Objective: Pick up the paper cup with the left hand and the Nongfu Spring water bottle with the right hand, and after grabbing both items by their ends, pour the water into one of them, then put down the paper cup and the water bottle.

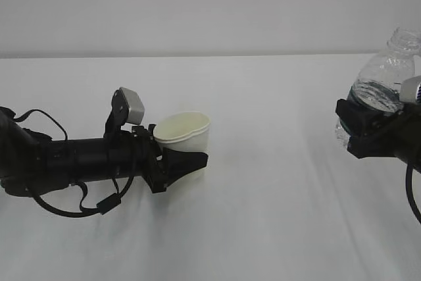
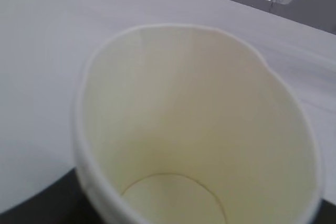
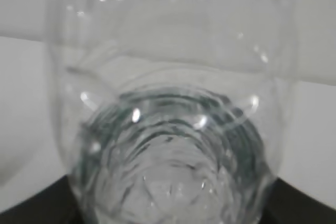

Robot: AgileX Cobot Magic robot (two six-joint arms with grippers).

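Cropping bottle (image 1: pixel 385 77) at edge, fingers (image 1: pixel 191 160) masking cup (image 1: pixel 184 133)

White paper cup (image 1: pixel 186 135) upright, empty, rim squeezed oval; clear water bottle (image 1: pixel 385 77) upright, uncapped, far right.

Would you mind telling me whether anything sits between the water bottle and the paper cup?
Nothing visible does: only bare white table lies between the Nongfu Spring water bottle and the paper cup.

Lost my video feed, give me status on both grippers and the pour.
Left gripper part open around paper cup, cup empty. Right gripper shut on water bottle, upright. Not pouring yet. Table between them bare.
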